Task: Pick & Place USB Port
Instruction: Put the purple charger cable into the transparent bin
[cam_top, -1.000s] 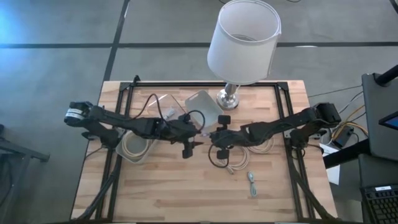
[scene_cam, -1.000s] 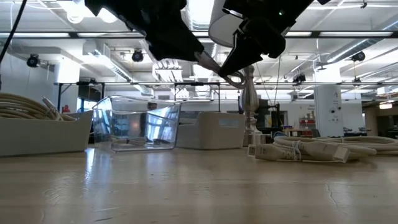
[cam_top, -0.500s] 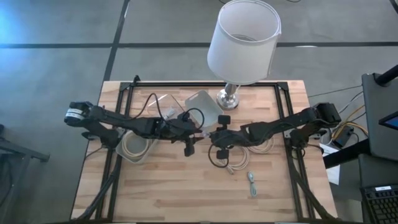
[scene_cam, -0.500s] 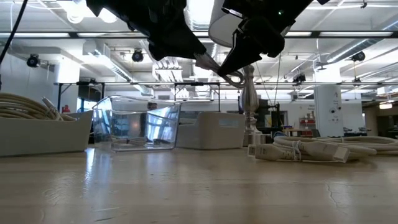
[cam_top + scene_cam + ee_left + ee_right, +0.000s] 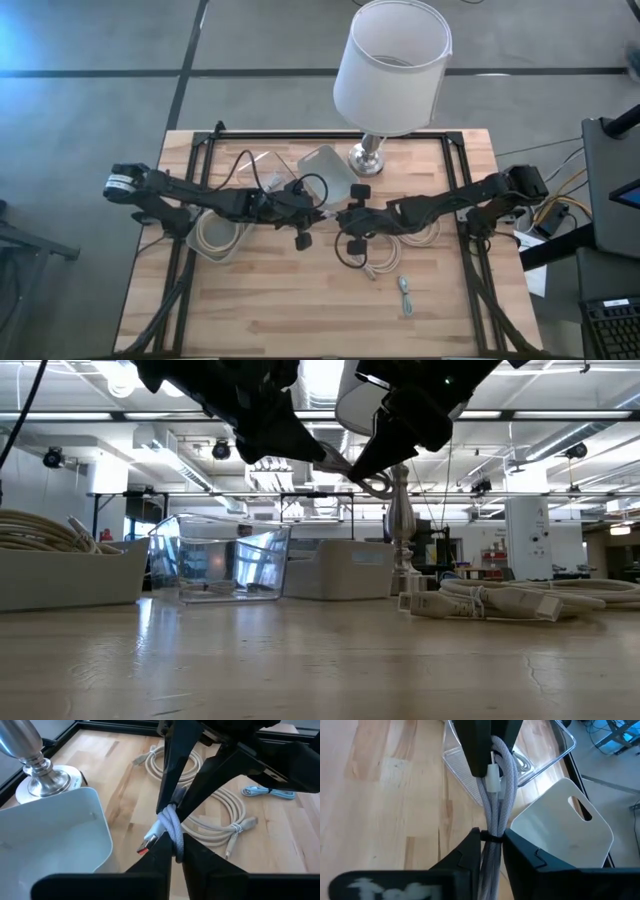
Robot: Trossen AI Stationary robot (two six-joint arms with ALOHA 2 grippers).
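1. Robot arms: two, a left gripper (image 5: 318,214) and a right gripper (image 5: 340,217).
2. Bundled white cable (image 5: 170,827) held aloft: one.
3. Lamp (image 5: 392,68): one.
4. Clear bin (image 5: 218,571): one.
5. White bins (image 5: 337,569): two visible.
6. Small blue-grey cable (image 5: 405,295): one.

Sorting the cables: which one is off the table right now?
The bundled grey cable, gripped between both grippers' fingers above the table. The beige coil and blue cable lie on the wood.
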